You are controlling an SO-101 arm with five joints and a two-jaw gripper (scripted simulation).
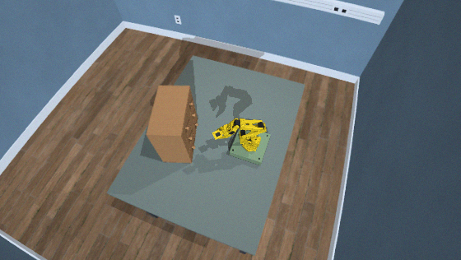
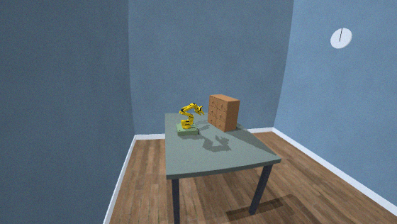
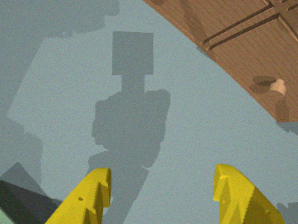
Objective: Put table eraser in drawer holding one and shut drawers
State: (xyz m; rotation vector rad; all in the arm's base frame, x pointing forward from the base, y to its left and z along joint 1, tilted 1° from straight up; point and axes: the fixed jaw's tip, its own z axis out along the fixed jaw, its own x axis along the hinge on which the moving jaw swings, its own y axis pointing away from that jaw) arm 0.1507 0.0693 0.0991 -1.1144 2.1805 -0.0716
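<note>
A brown wooden drawer cabinet (image 1: 169, 119) (image 2: 227, 110) (image 3: 256, 10) stands on the grey-green table (image 1: 206, 193) (image 2: 213, 156) (image 3: 60, 63), and all its drawers look shut. My yellow gripper (image 1: 216, 134) (image 2: 201, 111) (image 3: 162, 209) hovers above bare table just in front of the cabinet's face. Its fingers stand apart with nothing between them. I see no eraser in any view.
The arm's green base (image 1: 251, 154) (image 2: 187, 132) sits on the table to the right of the cabinet. The arm's shadow falls on the table between the base and the cabinet. The table edges are far from the gripper.
</note>
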